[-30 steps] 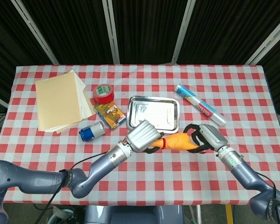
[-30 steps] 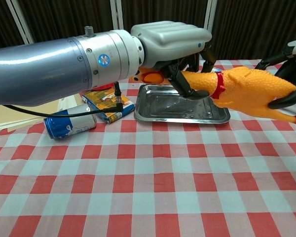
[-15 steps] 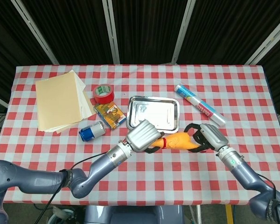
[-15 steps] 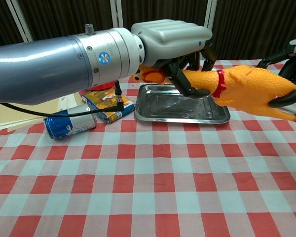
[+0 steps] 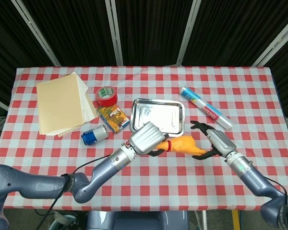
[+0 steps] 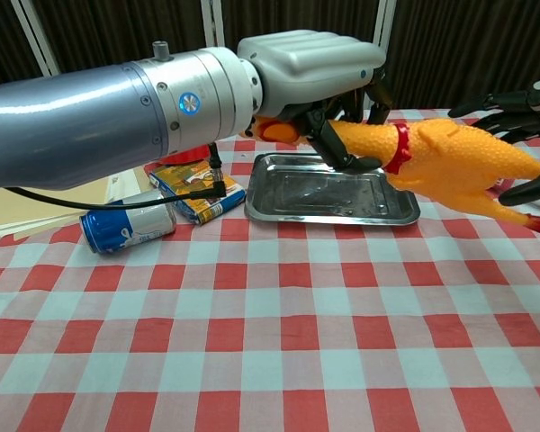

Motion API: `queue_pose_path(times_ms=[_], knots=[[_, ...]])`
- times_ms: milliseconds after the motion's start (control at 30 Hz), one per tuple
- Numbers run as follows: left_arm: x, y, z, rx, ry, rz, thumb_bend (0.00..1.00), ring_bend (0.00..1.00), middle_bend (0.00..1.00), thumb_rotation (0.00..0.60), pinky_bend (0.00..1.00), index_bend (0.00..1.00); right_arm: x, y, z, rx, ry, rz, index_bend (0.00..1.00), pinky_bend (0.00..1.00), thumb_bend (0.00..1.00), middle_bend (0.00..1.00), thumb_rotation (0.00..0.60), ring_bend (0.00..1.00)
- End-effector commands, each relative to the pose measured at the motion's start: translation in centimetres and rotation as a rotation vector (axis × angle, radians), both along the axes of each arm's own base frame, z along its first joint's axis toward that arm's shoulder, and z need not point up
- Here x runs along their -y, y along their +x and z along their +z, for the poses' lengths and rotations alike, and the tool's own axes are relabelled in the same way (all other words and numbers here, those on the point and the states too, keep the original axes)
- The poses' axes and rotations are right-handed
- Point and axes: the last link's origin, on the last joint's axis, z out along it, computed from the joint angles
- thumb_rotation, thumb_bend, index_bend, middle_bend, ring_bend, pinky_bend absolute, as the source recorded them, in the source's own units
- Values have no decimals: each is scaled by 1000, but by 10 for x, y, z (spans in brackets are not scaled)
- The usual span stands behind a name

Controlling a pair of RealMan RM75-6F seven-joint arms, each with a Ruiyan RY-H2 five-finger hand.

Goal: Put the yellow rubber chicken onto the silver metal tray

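Note:
The yellow rubber chicken [image 5: 183,144] [image 6: 450,160], with a red collar, hangs in the air just in front of the silver metal tray [image 5: 175,125] [image 6: 272,200]. My left hand [image 5: 145,138] [image 6: 310,67] grips its neck and head end. My right hand [image 5: 212,142] [image 6: 520,117] is beside the chicken's tail end with fingers spread apart, holding nothing. The tray lies flat with nothing on it.
Left of the tray lie a small printed box [image 5: 113,118], a blue can [image 5: 94,135] on its side, a red tape roll [image 5: 106,96] and a stack of tan folders [image 5: 62,103]. A white tube [image 5: 205,113] lies at the tray's right.
My right hand has let go of the chicken's tail end and spread its fingers, drawing slightly away. My left hand keeps hold of the chicken.

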Motion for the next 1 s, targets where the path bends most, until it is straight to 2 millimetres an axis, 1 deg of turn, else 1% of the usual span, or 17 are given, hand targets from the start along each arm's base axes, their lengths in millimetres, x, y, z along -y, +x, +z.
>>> queue_pose_path(times_ms=[33,133,367,467,533,700,867,1000], knots=[[0,-1,0,4,0,3,703,678,772,600,743,698,0,-1,0,-2,-2,0,0,96,103,139,554,73],[-1,-3,1,12,2,7,702,678,771,600,743,697,0,-3,2,-6,-11,1,0,85,104,131,542,64],[-7,-15,3,62,7,47,689,678,767,600,743,693,2,-17,15,-29,-58,-20,0,79,103,121,565,55],[-12,-25,5,90,9,80,688,678,766,600,743,691,4,-26,25,-25,-88,-49,0,78,104,121,569,55],[-17,-35,7,109,10,112,688,678,765,600,743,691,5,-33,34,-24,-117,-70,0,79,104,121,575,55],[-32,-60,5,116,7,187,687,678,764,600,743,690,4,-45,47,-21,-159,-103,0,78,103,121,580,55],[-49,-79,0,165,3,273,686,677,763,600,743,690,1,-54,52,-8,-175,-131,0,79,104,121,581,55],[-64,-92,-3,176,30,303,683,676,763,600,742,690,-1,-59,53,-5,-176,-145,0,79,104,121,581,55]])
